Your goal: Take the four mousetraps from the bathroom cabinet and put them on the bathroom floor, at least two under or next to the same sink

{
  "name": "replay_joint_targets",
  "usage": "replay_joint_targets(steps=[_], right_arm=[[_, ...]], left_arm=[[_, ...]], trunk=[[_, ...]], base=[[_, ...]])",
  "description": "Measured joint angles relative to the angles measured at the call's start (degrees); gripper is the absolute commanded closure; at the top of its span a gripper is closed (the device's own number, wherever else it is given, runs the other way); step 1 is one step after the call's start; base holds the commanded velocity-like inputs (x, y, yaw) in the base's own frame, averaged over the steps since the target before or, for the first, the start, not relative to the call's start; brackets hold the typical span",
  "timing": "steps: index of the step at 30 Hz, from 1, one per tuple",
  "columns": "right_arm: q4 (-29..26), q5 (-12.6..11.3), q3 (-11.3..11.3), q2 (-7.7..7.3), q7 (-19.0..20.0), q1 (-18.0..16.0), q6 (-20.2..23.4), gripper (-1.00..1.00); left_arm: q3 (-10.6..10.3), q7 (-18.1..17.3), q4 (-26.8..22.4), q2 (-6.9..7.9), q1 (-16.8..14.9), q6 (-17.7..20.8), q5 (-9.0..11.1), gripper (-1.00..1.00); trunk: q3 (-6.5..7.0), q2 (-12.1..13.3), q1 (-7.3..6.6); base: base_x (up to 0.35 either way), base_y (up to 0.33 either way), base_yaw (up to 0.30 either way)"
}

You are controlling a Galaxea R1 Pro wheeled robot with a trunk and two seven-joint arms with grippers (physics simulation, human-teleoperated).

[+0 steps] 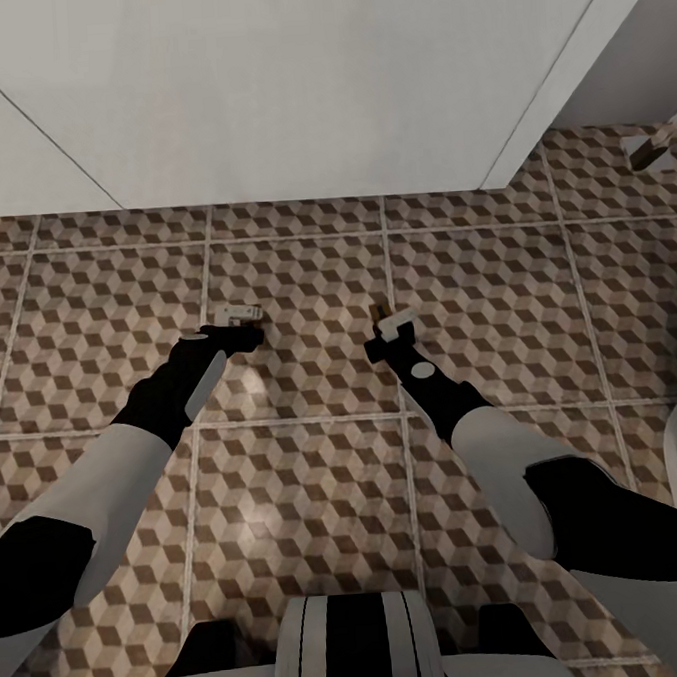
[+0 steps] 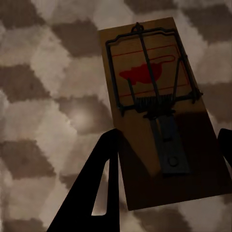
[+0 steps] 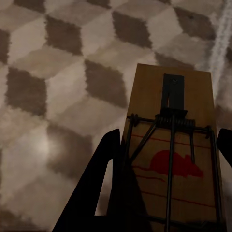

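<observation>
Cube-patterned bathroom floor runs up to a white wall, and both arms hang low over it. Each claw holds a mousetrap between its fingers: the left claw on the left mousetrap, the right claw on the right mousetrap. No sink is in sight here — the risk is setting these down too far from it. A tilted release could also flip a board.

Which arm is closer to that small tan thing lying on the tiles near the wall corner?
Right. The right end effector sits nearer the tan thing, ahead to its right; the left end effector is farther left.
</observation>
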Motion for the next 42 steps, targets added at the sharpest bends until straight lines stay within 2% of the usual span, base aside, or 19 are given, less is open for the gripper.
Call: replay_joint_targets(steps=[15,23,28,35,42], right_arm=[[0.4,-0.1,0.1,0.00,-0.1,-0.1,0.3,1.00],[2.5,0.1,0.0,0.00,0.0,-0.1,0.3,1.00],[3.4,0.1,-0.1,0.00,0.1,-0.1,0.3,1.00],[5.8,0.1,-0.1,0.00,0.2,-0.1,0.3,1.00],[6.2,0.1,-0.1,0.00,0.2,-0.1,0.3,1.00]], left_arm=[[-0.8,0.0,3.6,-0.19,0.4,-1.1,0.0,1.00],[-0.7,-0.1,6.0,-0.30,0.4,-5.1,0.0,1.00],[-0.9,-0.1,6.8,-0.42,0.4,-5.4,0.0,1.00],[-2.3,-0.1,7.4,-0.46,0.4,-5.5,0.0,1.00],[-2.4,-0.1,8.7,-0.74,0.5,-5.6,0.0,1.00]], trunk=[[0.00,0.0,0.00],[0.00,0.0,0.00],[0.00,0.0,0.00],[0.00,0.0,0.00],[0.00,0.0,0.00]], base=[[0.002,0.000,0.000],[0.000,0.000,0.000],[0.000,0.000,0.000],[0.000,0.000,0.000],[0.000,0.000,0.000]])
